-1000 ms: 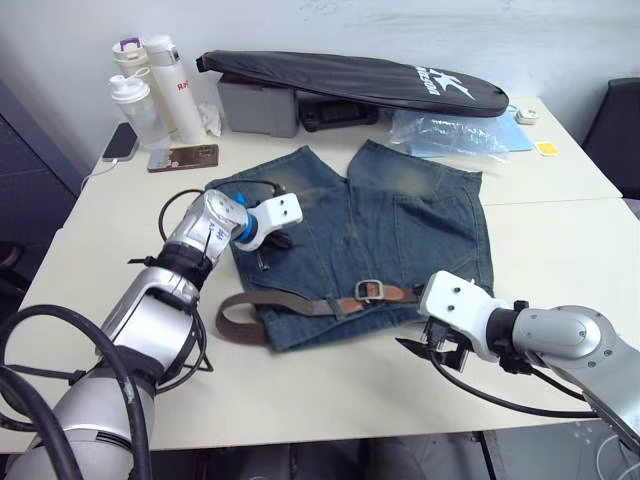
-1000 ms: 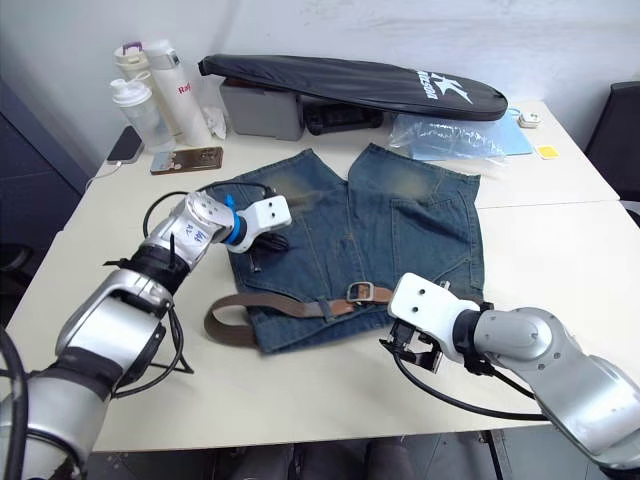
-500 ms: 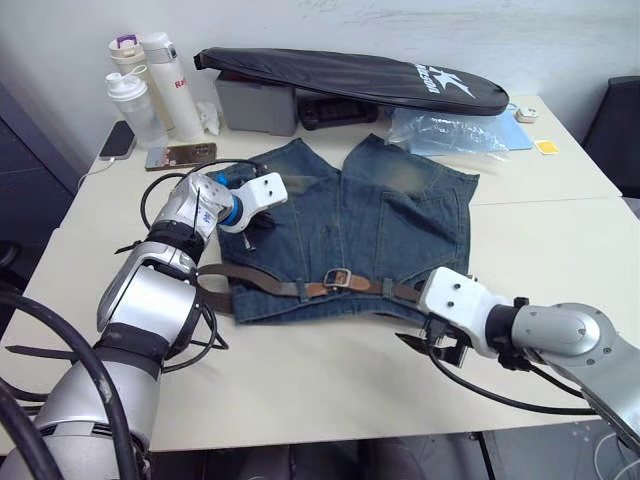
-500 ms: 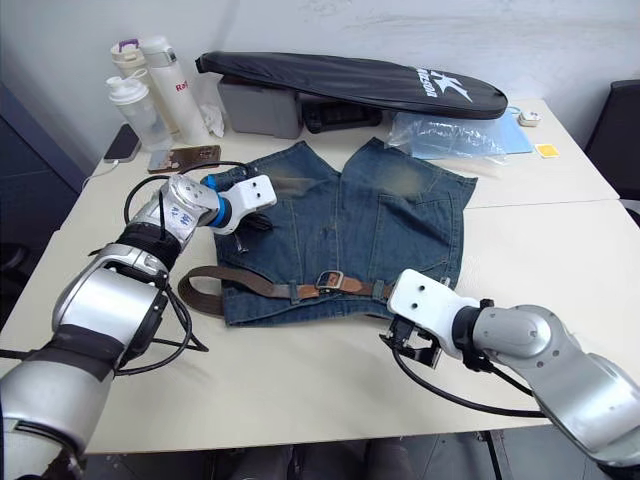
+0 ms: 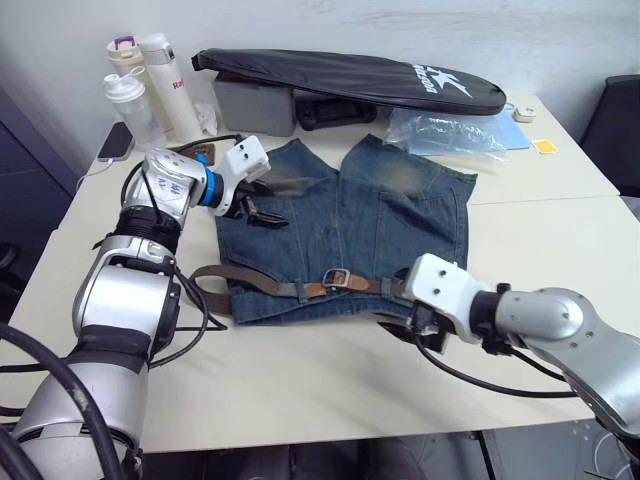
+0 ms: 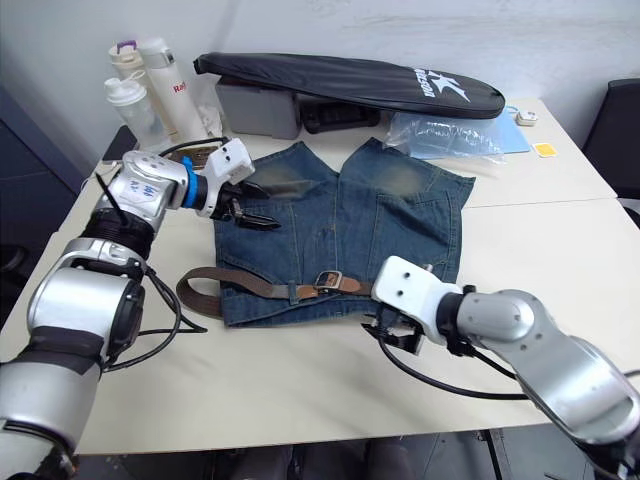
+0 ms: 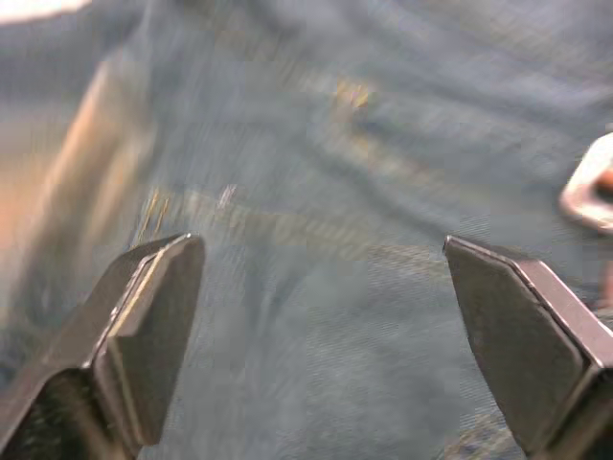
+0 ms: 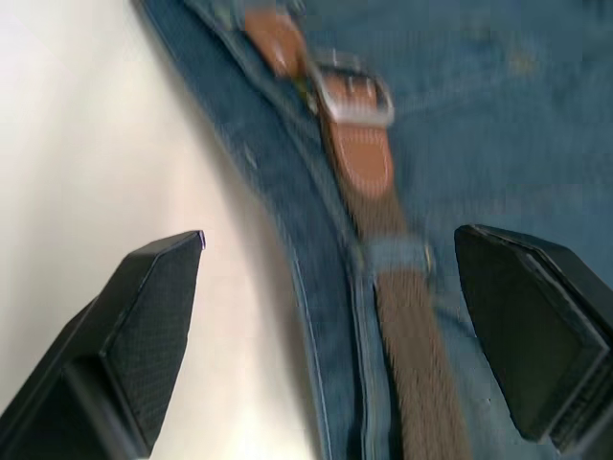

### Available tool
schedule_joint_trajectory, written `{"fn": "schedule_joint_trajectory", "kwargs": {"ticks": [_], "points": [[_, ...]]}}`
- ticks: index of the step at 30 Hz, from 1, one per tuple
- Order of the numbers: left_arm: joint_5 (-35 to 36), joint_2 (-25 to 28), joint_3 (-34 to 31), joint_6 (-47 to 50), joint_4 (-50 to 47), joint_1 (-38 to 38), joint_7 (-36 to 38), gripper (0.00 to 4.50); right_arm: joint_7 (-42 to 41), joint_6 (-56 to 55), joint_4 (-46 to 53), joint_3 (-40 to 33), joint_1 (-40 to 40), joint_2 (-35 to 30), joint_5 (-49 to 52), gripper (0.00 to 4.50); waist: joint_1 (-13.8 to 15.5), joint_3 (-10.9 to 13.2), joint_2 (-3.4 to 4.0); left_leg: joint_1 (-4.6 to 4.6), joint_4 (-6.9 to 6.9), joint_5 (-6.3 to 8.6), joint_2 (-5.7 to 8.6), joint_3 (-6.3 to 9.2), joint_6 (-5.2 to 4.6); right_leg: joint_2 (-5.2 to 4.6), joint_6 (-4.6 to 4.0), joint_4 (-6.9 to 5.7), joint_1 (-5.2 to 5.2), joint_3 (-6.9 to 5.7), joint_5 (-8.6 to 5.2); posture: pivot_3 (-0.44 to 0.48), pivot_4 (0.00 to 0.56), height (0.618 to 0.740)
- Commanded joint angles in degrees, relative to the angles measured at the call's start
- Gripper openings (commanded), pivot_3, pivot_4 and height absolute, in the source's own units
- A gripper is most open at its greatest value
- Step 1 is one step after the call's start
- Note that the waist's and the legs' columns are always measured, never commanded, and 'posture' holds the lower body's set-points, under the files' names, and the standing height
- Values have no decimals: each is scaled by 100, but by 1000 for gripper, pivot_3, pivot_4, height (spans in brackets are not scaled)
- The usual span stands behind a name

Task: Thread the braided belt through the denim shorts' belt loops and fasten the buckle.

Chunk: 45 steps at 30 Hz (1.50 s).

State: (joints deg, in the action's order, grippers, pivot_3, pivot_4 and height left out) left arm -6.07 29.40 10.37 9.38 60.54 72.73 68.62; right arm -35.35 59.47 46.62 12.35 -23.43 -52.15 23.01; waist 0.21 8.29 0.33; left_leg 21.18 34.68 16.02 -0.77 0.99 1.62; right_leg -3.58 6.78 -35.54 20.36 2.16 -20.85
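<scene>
Pale table (image 5: pixel 560 230) carries the denim shorts (image 5: pixel 370 225) flat at its middle, waistband on the near side. Along the waistband runs the braided belt (image 5: pixel 250 280), with the buckle (image 5: pixel 336 279) near the middle and a loose loop past the shorts' left edge. At the far left part of the shorts hovers the left gripper (image 5: pixel 262 205), fingers wide apart and empty. By the waistband's near right end is the right gripper (image 8: pixel 330 316), also wide open, holding nothing
</scene>
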Motion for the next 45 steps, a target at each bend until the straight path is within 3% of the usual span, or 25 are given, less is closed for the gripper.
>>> {"fn": "schedule_joint_trajectory", "kwargs": {"ticks": [1,5,8,16,22,34,45], "points": [[-57,37,160,-395,-275,-408,361,4441,-14,-372,-249,394,-440,206,-340,4500,-22,-9,13,-3,2,0,0,-1,-1,-1,0,-1,0,1,0,0,150,740],[-208,-50,264,-732,-60,-511,233,4441,-58,-774,-602,910,-946,452,-776,4500,-31,4,-10,9,14,-1,-1,3,-5,1,0,-7,10,0,0,0,150,740],[-364,-115,366,-946,192,-502,127,3633,-25,-1035,-858,1185,-1196,658,-1117,4500,-23,0,-9,10,19,0,-3,6,-7,-4,0,-13,13,-2,0,0,150,740],[-501,-280,383,-1091,530,-412,53,65,-35,-1096,-1289,1154,-1275,1386,-1261,4500,-28,-2,-12,9,26,6,0,2,-17,-9,-1,-24,15,-6,1,0,150,740],[-566,-257,410,-1061,504,-368,196,15,-358,-1155,-1327,1393,-1251,1472,-1273,4500,-35,-3,-13,8,29,8,7,0,-20,-9,-2,-26,14,-8,1,0,150,740],[-1172,-321,880,-1171,603,-690,-384,15,-303,-2837,-2754,2258,-1214,1698,-2779,4500,-42,-26,-10,-6,38,17,8,0,-36,-5,-2,-36,15,-13,1,0,150,740],[-1086,-384,854,-1130,603,-707,-365,15,-100,-4288,-3120,2098,-1294,1864,-3808,4500,-36,-30,-9,-9,43,17,8,0,-36,-4,-2,-42,12,-12,1,0,150,740]]}}
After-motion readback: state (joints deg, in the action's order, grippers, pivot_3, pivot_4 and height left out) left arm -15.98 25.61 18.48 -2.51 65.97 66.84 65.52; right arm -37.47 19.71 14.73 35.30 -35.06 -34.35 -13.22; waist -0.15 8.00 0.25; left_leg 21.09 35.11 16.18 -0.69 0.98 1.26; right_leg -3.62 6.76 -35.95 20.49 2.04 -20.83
